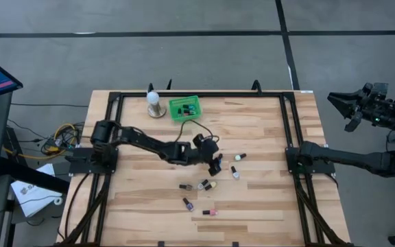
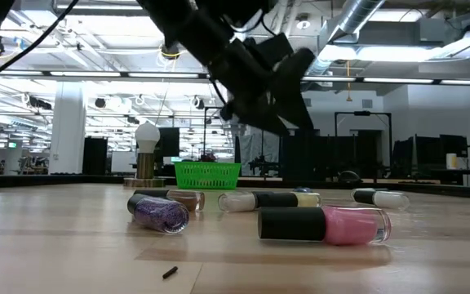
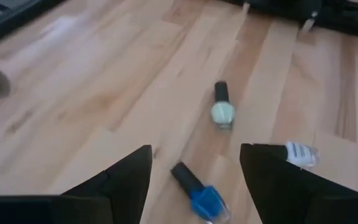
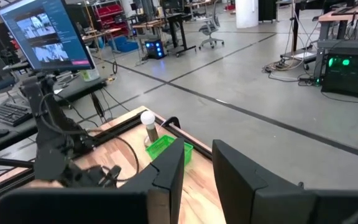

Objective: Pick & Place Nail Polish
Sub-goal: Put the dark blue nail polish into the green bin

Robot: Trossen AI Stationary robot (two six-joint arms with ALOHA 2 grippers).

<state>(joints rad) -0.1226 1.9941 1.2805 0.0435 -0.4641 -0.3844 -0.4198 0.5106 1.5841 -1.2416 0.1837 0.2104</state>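
Observation:
Several tiny nail polish bottles lie on their sides on the wooden table point(image 1: 266, 130). My left gripper point(image 1: 217, 165) hangs open above the table's middle, touching nothing. In the left wrist view its fingers point(image 3: 129, 180) stand either side of a blue bottle point(image 3: 199, 194) lying below them. A cream bottle point(image 3: 221, 107) and a white bottle point(image 3: 300, 154) lie just beyond. Pink point(image 2: 325, 224) and purple glitter point(image 2: 160, 214) bottles lie near the front. My right gripper point(image 1: 346, 110) is nearly closed and empty, raised off the table's right edge.
A green basket point(image 1: 184, 108) stands at the far middle, with a white bulb on a round base point(image 1: 155, 104) to its left. Other bottles point(image 1: 186, 186) point(image 1: 206, 184) point(image 1: 188, 204) point(image 1: 210, 213) lie toward the near edge. A black frame point(image 1: 286, 137) borders the table.

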